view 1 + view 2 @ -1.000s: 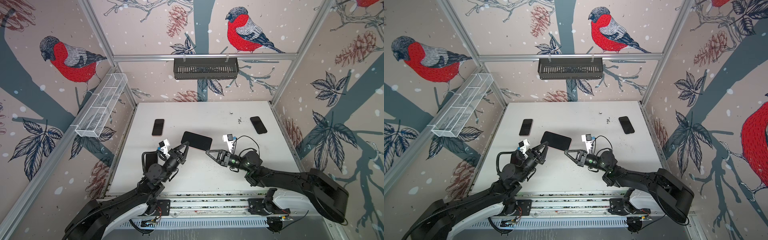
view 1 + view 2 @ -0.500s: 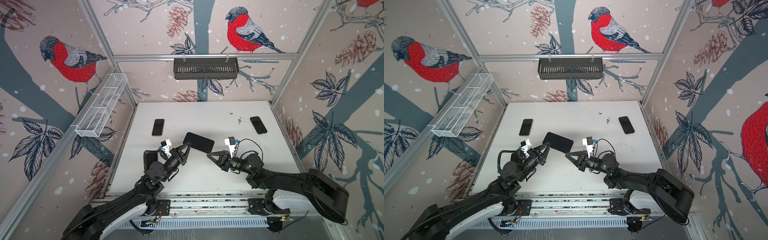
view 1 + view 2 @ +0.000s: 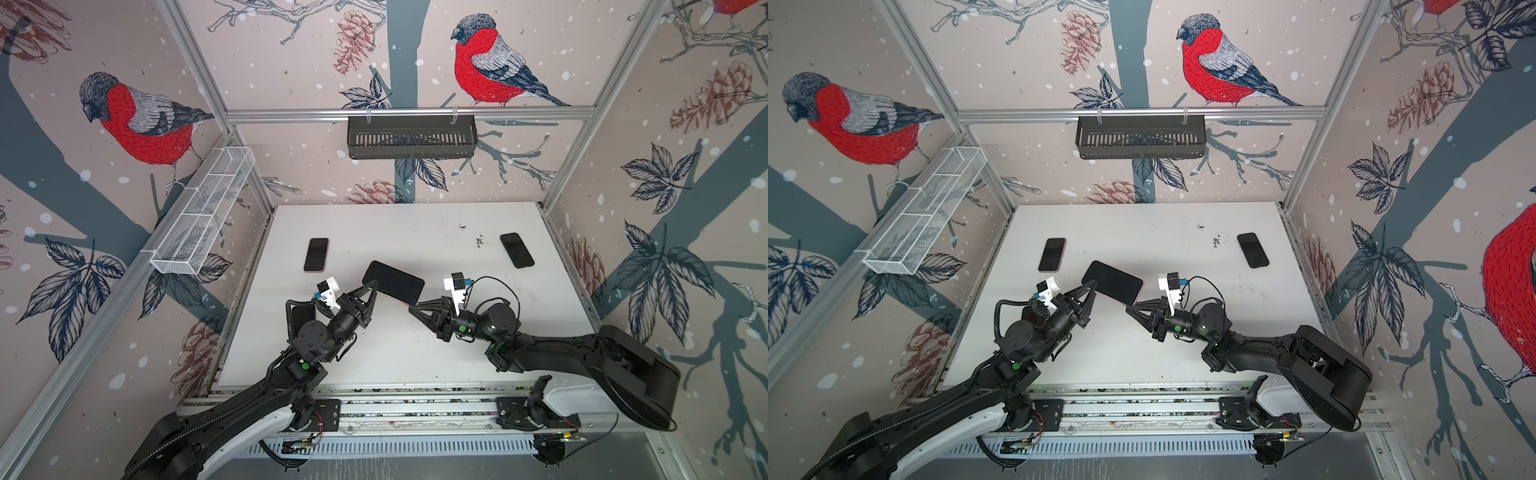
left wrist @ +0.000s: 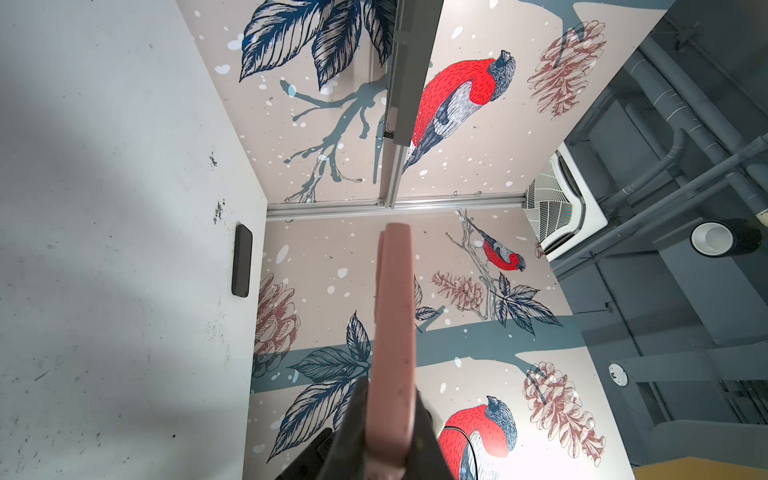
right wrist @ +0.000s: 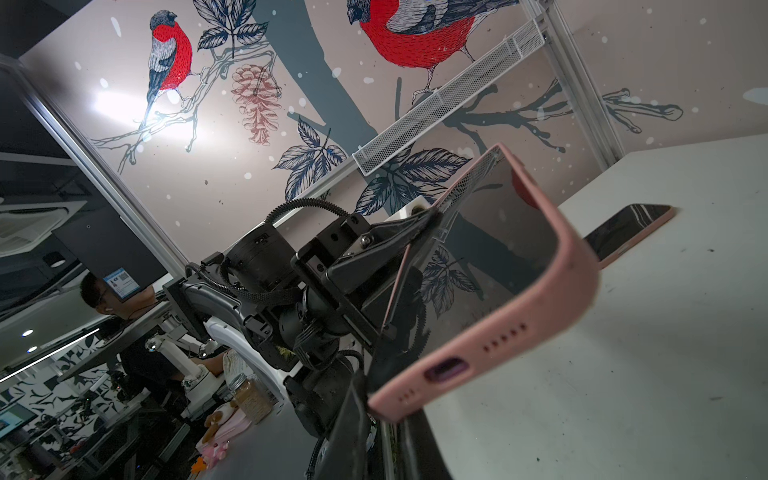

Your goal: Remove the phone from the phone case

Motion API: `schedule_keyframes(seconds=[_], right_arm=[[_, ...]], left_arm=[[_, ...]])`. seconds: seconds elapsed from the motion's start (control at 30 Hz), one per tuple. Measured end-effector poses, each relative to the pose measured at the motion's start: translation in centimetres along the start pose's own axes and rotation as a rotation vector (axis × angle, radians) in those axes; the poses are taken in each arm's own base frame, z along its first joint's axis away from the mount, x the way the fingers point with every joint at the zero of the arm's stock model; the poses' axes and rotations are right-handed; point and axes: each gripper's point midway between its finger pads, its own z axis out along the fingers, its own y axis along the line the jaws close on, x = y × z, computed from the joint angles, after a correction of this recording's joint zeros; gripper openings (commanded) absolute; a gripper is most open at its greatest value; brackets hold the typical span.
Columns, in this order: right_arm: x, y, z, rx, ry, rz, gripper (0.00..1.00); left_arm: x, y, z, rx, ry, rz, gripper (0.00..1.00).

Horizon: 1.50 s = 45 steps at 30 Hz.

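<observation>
Counter (image 3: 415, 365), white, scuffed | phone (image 3: 392, 281), dark screen up, sat in pink phone case (image 5: 552, 299), held off the counter between both arms | far-left phone (image 3: 316, 254) and far-right phone (image 3: 516, 250) lay flat on counter | left fingers (image 3: 371, 291) gripped the case's end | right fingers (image 3: 417, 309) pinched its opposite corner

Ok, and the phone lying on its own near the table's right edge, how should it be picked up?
Probably across its two long edges, near the middle, coming straight down from above. The phone lies flat on the table, dark face up, so only its thin sides offer opposing faces to squeeze.
</observation>
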Motion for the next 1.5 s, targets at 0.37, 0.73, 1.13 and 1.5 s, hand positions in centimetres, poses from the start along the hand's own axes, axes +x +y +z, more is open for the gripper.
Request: schedule_keyframes(seconds=[0.37,0.73,1.13,1.5], right_arm=[[1.5,-2.1,-0.5,0.067,0.056,-0.021,0.07],[1.3,-2.8,-2.4,0.167,0.074,-0.018,0.75],[-1.2,-4.9,-6.7,0.332,0.060,0.071,0.88],[-4.3,-3.7,-7.2,0.312,0.026,0.221,0.91]], left_arm=[[0.1,0.4,-0.2,-0.028,0.009,0.018,0.00],[1.0,-0.5,-0.7,-0.001,0.061,0.017,0.00],[1.3,-0.6,-1.0,0.024,0.075,0.030,0.00],[1.9,-0.4,-0.6,0.032,0.106,0.048,0.00]])
